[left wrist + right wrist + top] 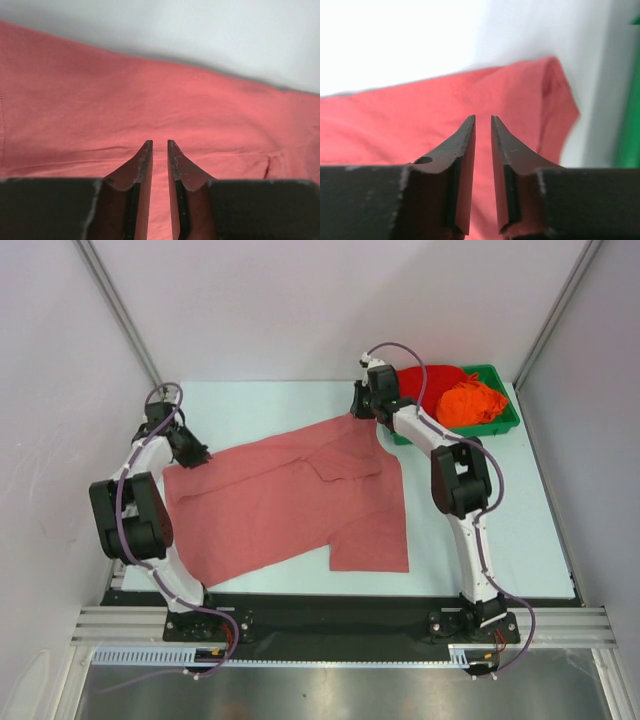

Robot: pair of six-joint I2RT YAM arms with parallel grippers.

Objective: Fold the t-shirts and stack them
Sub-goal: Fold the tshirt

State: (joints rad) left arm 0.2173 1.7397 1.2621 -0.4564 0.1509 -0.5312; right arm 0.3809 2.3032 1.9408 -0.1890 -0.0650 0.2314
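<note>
The large salmon t-shirt (pixel 290 505) lies spread across the table, with a sleeve folded over its middle. My left gripper (pixel 193 453) is at its far left corner. In the left wrist view that gripper (pixel 160 142) hangs low over the salmon cloth (pixel 150 100), jaws a narrow gap apart with nothing pinched between them. My right gripper (pixel 365 412) is at the shirt's far right corner. Seen from the right wrist, it (pixel 483 117) is also narrowly open over the cloth (pixel 420 120). A bright red t-shirt (pixel 425 378) and an orange t-shirt (pixel 472 403) lie bunched in the tray.
A green plastic tray (pixel 505 420) stands at the back right corner, close to the right arm's wrist; its green wall (pixel 629 115) shows at the right edge of the right wrist view. White walls enclose the table on three sides.
</note>
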